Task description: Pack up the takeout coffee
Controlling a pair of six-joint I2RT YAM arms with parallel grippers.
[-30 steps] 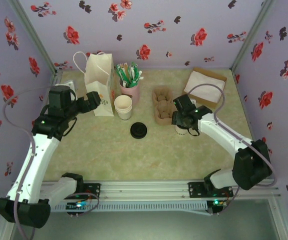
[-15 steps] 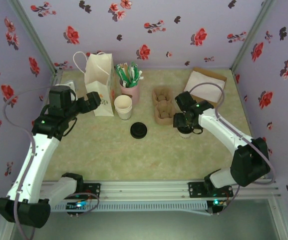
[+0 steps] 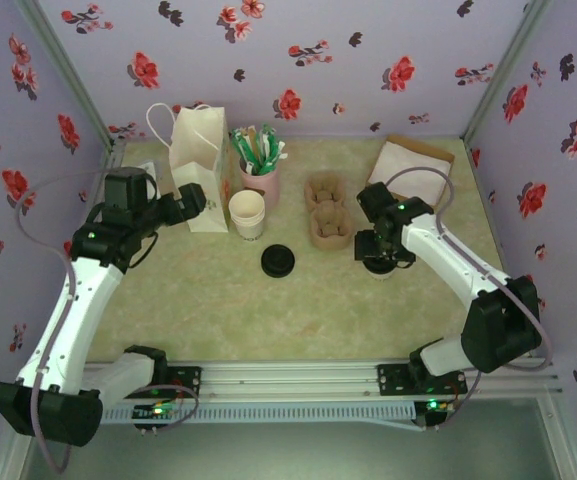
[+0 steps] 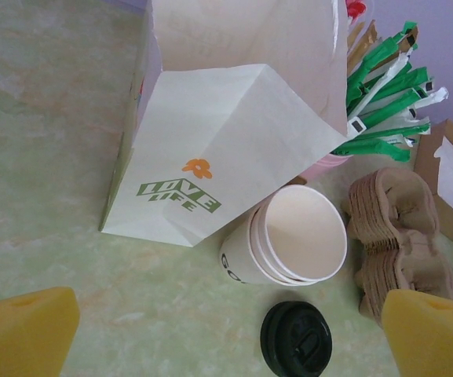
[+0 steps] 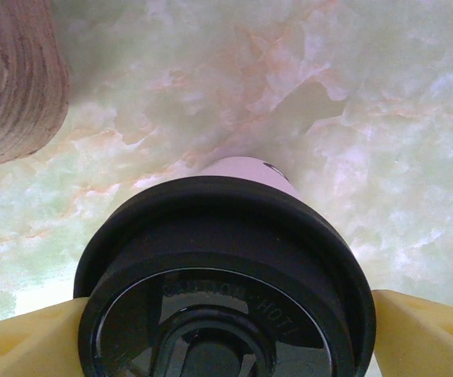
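Top external view: the left gripper (image 3: 190, 203) is hovering at the left of the table (image 3: 218, 320), right beside the white paper bag (image 3: 198, 160). In the left wrist view its yellow fingers (image 4: 22, 334) are standing spread wide with nothing between them. Just right of the bag, a stack of cream cups (image 3: 247, 214) is standing open-mouthed, and behind it a pink cup (image 3: 260, 178) is holding green sachets. A loose black lid (image 3: 278, 261) is lying flat on the table in front of the stack. Further right, the brown pulp carrier (image 3: 326, 212) is sitting with its pockets facing up. Just beside its right edge, the right gripper (image 3: 376, 250) is reaching down over the takeout coffee (image 5: 226, 306). The coffee is standing upright on the table, black top on, outside the carrier. In the right wrist view this claw's yellow fingers (image 5: 426, 330) are flanking the cup's top on both sides, set wide. Whether they are pressing it or standing just clear, I cannot tell.
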